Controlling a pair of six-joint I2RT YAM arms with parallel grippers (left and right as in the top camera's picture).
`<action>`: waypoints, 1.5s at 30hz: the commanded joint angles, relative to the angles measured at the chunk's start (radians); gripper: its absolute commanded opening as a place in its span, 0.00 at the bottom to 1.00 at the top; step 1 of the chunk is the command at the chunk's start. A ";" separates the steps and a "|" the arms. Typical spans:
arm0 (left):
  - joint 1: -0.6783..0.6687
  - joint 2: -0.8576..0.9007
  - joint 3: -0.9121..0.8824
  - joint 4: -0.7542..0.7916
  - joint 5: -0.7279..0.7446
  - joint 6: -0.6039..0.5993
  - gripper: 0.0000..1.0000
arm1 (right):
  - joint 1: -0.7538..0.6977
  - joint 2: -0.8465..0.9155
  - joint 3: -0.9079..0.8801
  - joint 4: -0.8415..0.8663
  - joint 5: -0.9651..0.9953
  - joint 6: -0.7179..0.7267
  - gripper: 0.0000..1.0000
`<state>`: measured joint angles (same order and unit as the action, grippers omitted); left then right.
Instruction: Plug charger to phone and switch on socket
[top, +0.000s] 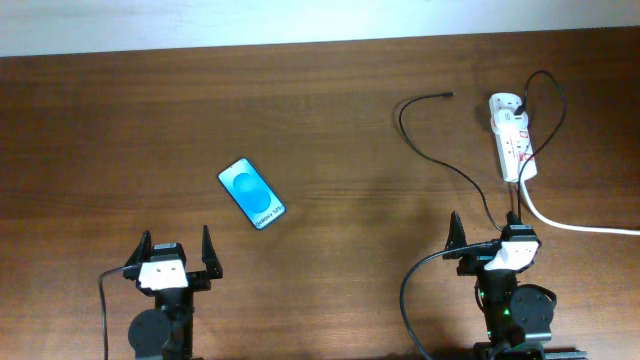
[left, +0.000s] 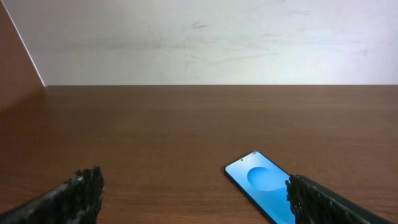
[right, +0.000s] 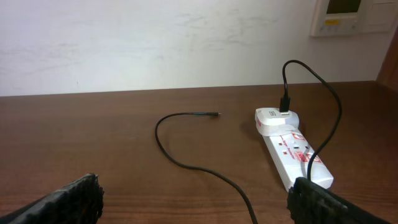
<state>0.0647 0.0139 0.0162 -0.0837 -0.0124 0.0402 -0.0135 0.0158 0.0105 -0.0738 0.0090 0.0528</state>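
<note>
Counting one phone (top: 251, 193) lying flat on the table (top: 120, 120) ahead of the left gripper (top: 177, 242); one charger (right: 193, 114) looping ahead of the right gripper (top: 484, 226), tip loose, other end plugged into one socket (top: 511, 140). Seeing two grippers, both spread wide, grasping nothing.

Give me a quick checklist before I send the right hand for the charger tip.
1. Both open and empty, left hand and right hand: ok.
2. Tip of the charger lying free, nothing on it: ok.
3. Its other end plugged in at the far end of the socket: ok, seen in the right wrist view.
4. The phone flat, screen up and lit: ok.
5. Which end of the phone has the port: cannot tell.
6. Switch position on the socket: cannot tell.
</note>
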 joint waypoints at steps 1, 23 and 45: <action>-0.003 -0.002 -0.005 0.000 -0.006 -0.010 0.99 | -0.006 -0.010 -0.005 -0.006 -0.005 0.003 0.98; -0.003 -0.002 0.044 -0.015 0.080 -0.011 0.99 | -0.006 -0.010 -0.005 -0.006 -0.005 0.003 0.98; -0.003 -0.002 0.044 -0.073 0.145 -0.012 0.99 | -0.006 -0.010 -0.005 -0.006 -0.005 0.003 0.98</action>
<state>0.0647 0.0139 0.0395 -0.1368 0.0643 0.0399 -0.0135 0.0158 0.0105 -0.0738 0.0090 0.0528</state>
